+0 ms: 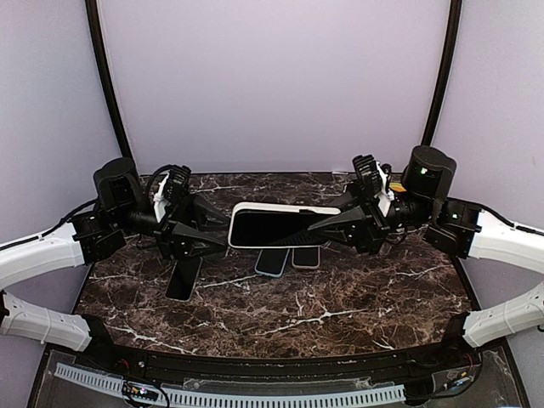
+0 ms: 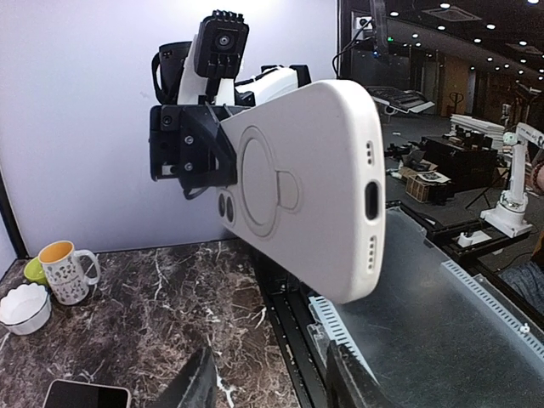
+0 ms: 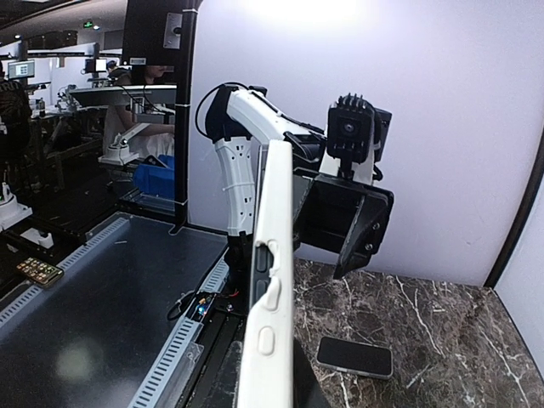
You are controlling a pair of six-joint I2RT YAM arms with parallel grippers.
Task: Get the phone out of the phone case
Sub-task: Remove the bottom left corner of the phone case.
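Three loose handsets lie on the marble table (image 1: 365,306) nearest the arm bases: a dark handset (image 1: 183,279) on the left and a pair of handsets (image 1: 274,262) side by side at centre. None is in play.

Above and just behind them the phone (image 1: 263,228) hangs clear of the table, level, with its dark screen toward the top camera. It sits inside the white phone case (image 2: 297,178).

- Right gripper (image 1: 327,225): clamped on the camera end of the case. In the left wrist view a black finger lies across its back.
- Left gripper (image 1: 212,223): at the port end. Its fingers (image 2: 197,382) stand wide apart in its own view, and I cannot tell whether they touch the case.

Handling, as judgement:
- The case looks matte and rubbery. It is likely soft, grippy and willing to bend at the lip.
- The phone is likely rigid, fairly heavy for its size, slick once bare, and breakable if dropped from up here.
- The best hold is probably on the case lip at a port-end corner, peeling it back off the glass.
- The other jaws would then hold the phone by its long edges, not flat on the screen.
- A push through the camera cutout could start it.

Farthest back, a mug (image 2: 66,272) stands on the table beyond the right arm.
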